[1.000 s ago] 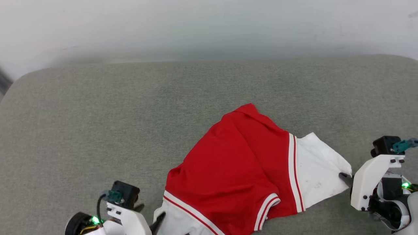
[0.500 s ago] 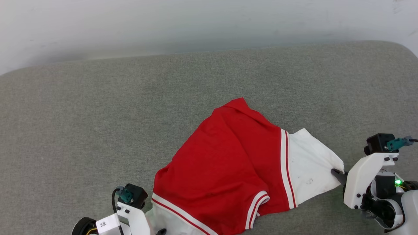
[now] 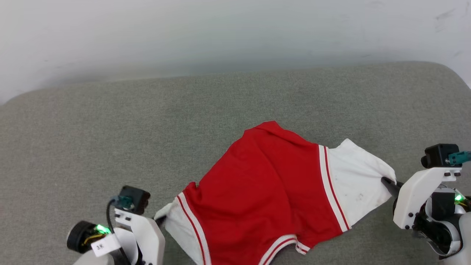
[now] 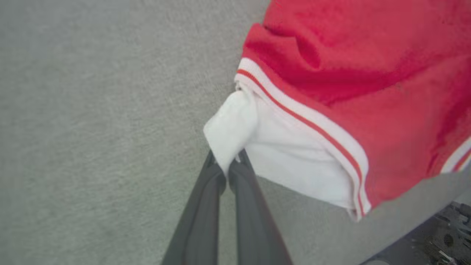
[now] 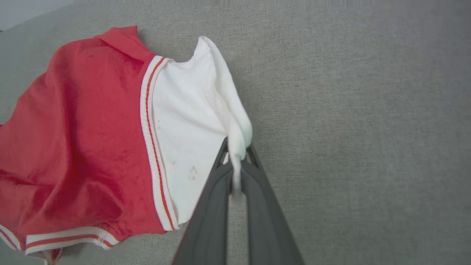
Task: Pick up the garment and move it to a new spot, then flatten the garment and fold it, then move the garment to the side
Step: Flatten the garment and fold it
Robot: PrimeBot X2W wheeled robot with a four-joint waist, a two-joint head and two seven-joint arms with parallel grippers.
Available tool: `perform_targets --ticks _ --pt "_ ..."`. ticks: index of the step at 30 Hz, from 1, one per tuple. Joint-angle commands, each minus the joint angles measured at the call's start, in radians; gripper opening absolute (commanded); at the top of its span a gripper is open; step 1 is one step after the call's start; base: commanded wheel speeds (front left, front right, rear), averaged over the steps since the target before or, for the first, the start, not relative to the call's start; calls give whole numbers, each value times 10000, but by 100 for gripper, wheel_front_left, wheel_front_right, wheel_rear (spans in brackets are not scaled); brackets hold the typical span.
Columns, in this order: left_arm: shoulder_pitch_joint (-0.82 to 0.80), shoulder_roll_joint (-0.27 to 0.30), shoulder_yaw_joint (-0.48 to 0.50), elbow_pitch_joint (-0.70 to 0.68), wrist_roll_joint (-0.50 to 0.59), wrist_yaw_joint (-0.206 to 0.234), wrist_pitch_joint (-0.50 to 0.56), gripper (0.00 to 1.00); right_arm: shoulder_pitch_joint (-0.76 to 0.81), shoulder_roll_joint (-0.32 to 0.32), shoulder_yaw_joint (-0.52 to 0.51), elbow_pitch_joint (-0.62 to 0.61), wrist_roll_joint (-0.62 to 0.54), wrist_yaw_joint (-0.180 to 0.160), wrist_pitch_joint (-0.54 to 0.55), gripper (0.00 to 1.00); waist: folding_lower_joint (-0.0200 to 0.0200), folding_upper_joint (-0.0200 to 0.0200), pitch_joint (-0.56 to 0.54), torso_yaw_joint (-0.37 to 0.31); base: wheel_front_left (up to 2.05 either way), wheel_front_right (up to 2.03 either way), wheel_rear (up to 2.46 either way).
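Observation:
The garment is a red jersey with white sleeves and red-white striped trim, lying between my two arms on the grey cushion. Its plain red side faces the head camera; any print is hidden. My left gripper is shut on the edge of the white left sleeve, pinched between both fingertips. At the right, my right gripper is shut on the edge of the other white sleeve, the cloth bunched between its fingers. The red body lies between the sleeves.
A grey fabric cushion spans the whole work area, with a pale wall behind it. Its front edge and darker floor show at the lower right of the left wrist view.
My left gripper has shut on the left sleeve. The garment's left side is now pulled out toward the left. The head camera has shifted slightly.

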Motion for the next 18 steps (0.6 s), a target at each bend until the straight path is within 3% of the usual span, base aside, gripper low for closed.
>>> perform_targets --ticks 1,9,18 --pt "-198 33 215 -167 87 144 -277 0 -21 -51 -18 -63 -98 -3 -149 0 0 0 -110 33 0 0 0" --pt "-1973 -410 1179 -727 309 621 -1408 0 -744 -175 -95 -635 -328 -3 -857 0 0 0 -255 209 0 0 0" --pt "-5461 -1080 1991 -60 692 677 -2554 0 -3672 -14 -121 -980 -1155 -3 -2466 0 0 0 526 -24 0 0 0"
